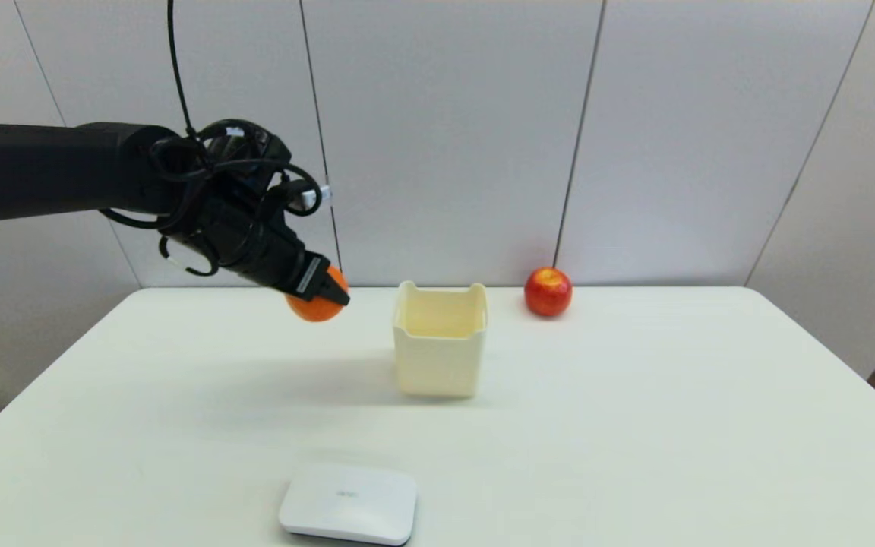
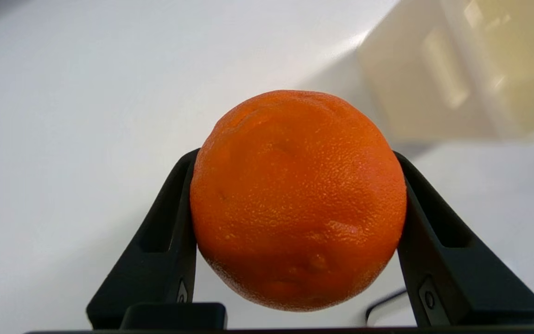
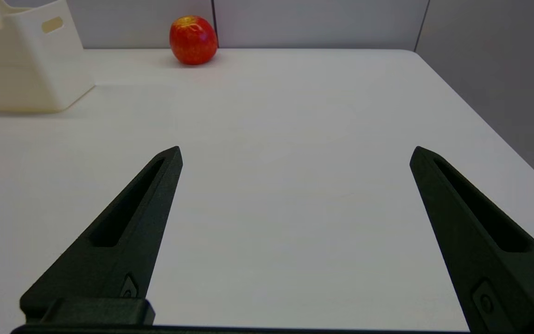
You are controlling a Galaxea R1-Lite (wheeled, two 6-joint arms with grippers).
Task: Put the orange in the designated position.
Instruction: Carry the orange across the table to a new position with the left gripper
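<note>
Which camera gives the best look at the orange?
The left wrist view: the orange fills the middle of the picture, dimpled skin clear, clamped between the left pincer. The head view shows it small, half hidden behind that pincer, held above the table. The right wrist view does not show it.

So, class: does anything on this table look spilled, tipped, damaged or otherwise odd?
Nothing stands out. The cream box stands upright, the apple sits intact near the wall, and the white pad lies flat. The left tool holds the orange above the table.

Orange [image 2: 297,199] matt, dimpled; apple [image 1: 548,292] glossy.
</note>
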